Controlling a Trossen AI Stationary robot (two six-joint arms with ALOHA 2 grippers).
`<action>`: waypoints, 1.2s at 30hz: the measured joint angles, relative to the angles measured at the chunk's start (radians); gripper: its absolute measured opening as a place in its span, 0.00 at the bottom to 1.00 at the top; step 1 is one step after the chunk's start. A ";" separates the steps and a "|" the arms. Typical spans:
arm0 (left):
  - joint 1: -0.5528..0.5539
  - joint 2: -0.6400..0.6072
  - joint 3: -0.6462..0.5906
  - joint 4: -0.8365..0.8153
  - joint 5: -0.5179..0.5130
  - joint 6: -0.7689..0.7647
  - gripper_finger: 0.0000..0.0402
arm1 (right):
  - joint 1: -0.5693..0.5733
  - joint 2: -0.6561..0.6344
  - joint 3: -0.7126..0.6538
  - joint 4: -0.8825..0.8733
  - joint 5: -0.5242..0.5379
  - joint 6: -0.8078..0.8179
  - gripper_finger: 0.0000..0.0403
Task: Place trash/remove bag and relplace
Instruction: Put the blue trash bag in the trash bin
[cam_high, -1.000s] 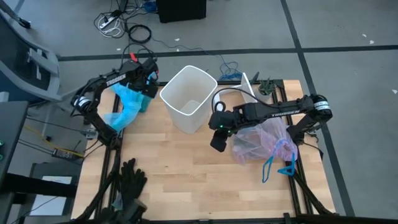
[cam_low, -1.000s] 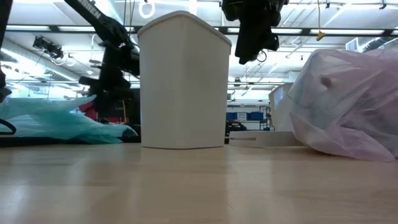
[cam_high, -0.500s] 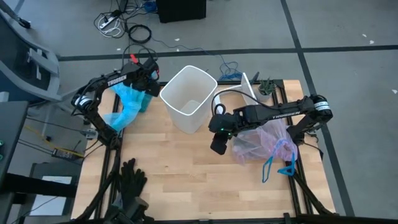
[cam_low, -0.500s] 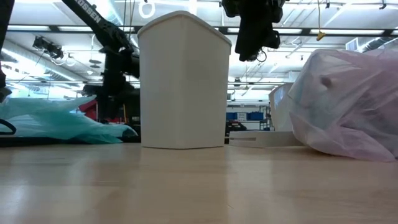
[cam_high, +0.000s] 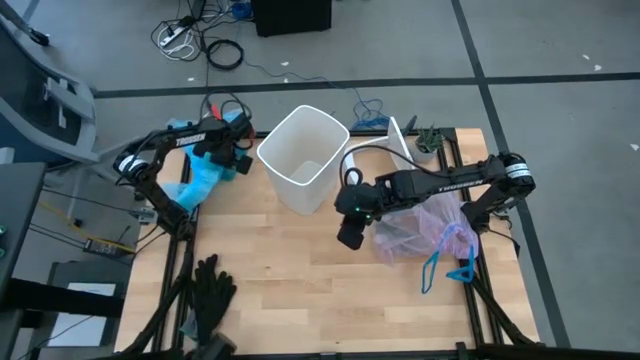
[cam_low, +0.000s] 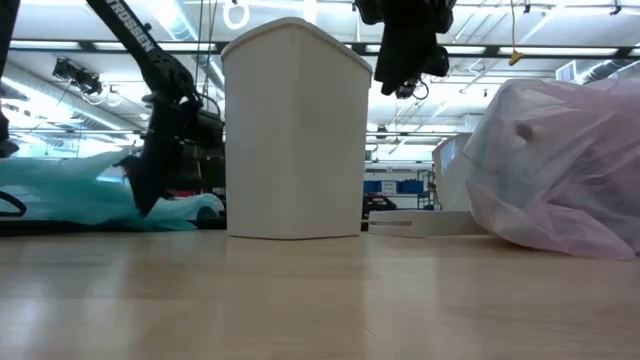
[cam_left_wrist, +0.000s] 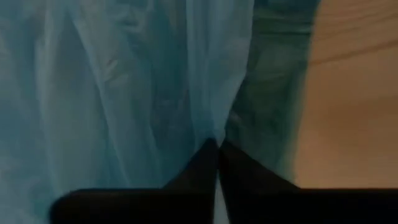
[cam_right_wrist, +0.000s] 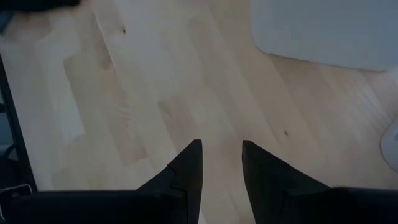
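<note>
Tabletop: TROSSEN-lettered left claw (cam_left_wrist: 217, 152) pinches light-blue bag (cam_left_wrist: 124, 81); right claw (cam_right_wrist: 221, 158) hangs slightly parted, empty.

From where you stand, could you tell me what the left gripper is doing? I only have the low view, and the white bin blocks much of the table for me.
Observer: The left gripper has its fingers pinched together on the light-blue bag; the left wrist view shows film caught between the tips.
Operator: Thank you. Is the bin lined?
Observer: No, from above the white bin shows bare walls with no liner in it.
Operator: And the right gripper?
Observer: The right gripper hangs over bare wood with a gap between its fingers and nothing in them.
Operator: Where is the pink bag?
Observer: The pink bag lies under the right arm, its blue ties trailing toward the table's edge.
</note>
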 joint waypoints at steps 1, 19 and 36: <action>-0.007 -0.013 0.002 -0.004 0.000 0.002 0.03 | 0.000 0.000 0.000 0.008 0.000 0.001 0.25; -0.034 -0.529 0.230 -0.051 0.115 0.021 0.00 | -0.007 -0.010 0.000 -0.075 0.000 -0.012 0.25; -0.130 -0.576 0.622 0.120 0.334 0.012 0.00 | -0.037 -0.229 0.000 -0.245 0.335 0.026 0.25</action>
